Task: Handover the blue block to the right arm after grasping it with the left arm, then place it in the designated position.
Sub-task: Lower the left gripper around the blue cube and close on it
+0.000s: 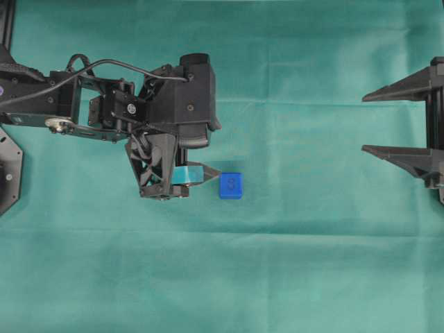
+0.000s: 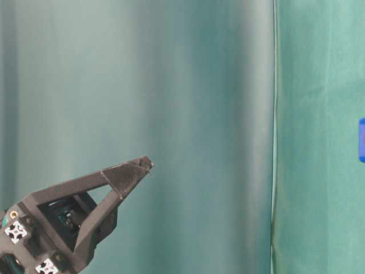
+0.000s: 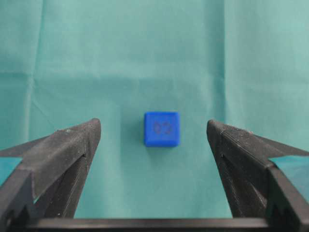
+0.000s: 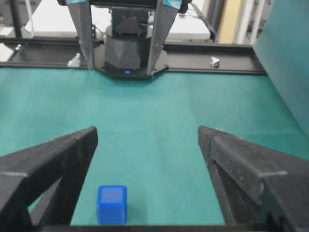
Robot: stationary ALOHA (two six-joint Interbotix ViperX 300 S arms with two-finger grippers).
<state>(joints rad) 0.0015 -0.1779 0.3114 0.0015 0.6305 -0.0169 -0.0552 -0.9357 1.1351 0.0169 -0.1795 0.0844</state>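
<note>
Green cloth (image 1: 305, 263): covers the whole surface, with faint fold creases; it also hangs as a backdrop in the table-level view.
Left tool (image 3: 153, 137): released, its teal-banded fingers (image 3: 72, 150) spread wide and holding nothing; in the left wrist view they stand on either side of the cube, apart from it.
Blue block (image 3: 161, 129): rests flat on the cloth between and a little beyond the left fingertips, a faint dark mark on its top face; nothing touches it.
Overhead placement: the blue block (image 1: 231, 185) lies just beside the tip of the left tool (image 1: 208, 173), near the middle of the surface, with the left arm (image 1: 125, 111) reaching in from the left edge.
Right tool (image 1: 368, 123): released, plain black fingers set wide apart at the right edge, well apart from the cube.
Right wrist view: the cube (image 4: 112, 204) sits low in the picture, nearer the left-hand finger (image 4: 53, 164); far beyond, the left arm's base and its hanging fingers face this camera.
Table-level view: one black finger (image 2: 122, 177) shows at the lower left; a sliver of blue (image 2: 361, 140) shows at the right edge.
</note>
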